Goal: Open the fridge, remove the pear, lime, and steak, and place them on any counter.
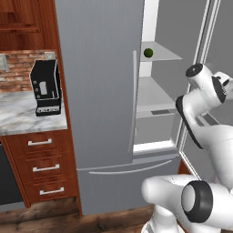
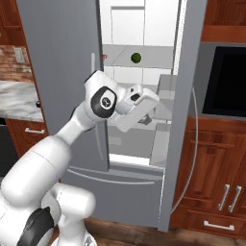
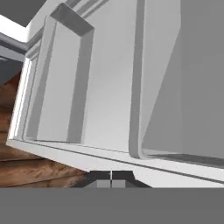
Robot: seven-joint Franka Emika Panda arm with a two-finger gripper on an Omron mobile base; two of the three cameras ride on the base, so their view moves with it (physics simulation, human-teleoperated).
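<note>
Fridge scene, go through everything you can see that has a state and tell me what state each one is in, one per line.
fridge: right door swung open, left door shut.
lime: resting on an upper fridge shelf, untouched.
gripper: shut, empty, fingers together, pointing at the white inside of the fridge.
counter: none of the three foods on it; a black appliance stands there.
counter drawers: all shut.

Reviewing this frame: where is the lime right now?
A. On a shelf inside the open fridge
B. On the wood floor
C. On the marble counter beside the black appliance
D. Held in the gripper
A: the lime sits on an upper shelf inside the fridge, whose right door stands open.
</note>
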